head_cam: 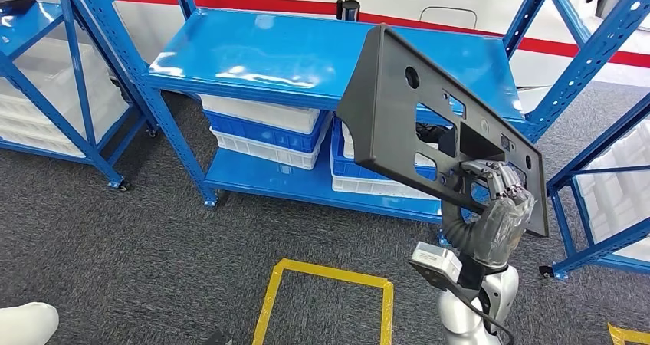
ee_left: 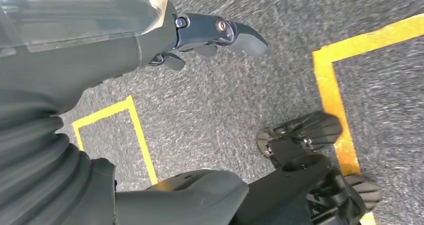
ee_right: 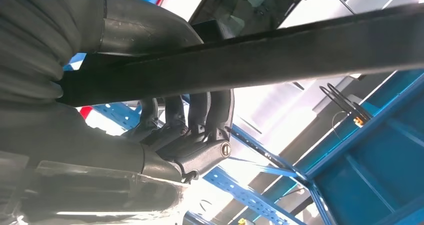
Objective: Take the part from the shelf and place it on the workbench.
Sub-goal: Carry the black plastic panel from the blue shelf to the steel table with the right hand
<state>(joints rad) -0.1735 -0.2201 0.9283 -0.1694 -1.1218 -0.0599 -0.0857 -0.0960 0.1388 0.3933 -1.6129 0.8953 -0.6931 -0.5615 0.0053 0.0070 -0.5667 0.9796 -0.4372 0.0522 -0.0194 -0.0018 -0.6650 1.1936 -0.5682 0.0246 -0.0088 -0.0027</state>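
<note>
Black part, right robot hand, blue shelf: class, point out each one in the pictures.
black part (head_cam: 391, 92), head view, on its flat upper face.
right robot hand (head_cam: 502, 207), head view, on the middle of the hand gripping the part.
blue shelf (head_cam: 291, 54), head view, on its bare top board.

My right hand holds the part up in front of me, tilted, between me and the shelf, with my fingers hooked over its lower edge. Behind the part, stacked bins sit on the shelf's lower level under its top board, another rack stands to the left and a third to the right. On the floor just before me lies a taped square, and my left hand hangs over the floor beside the tape lines.
</note>
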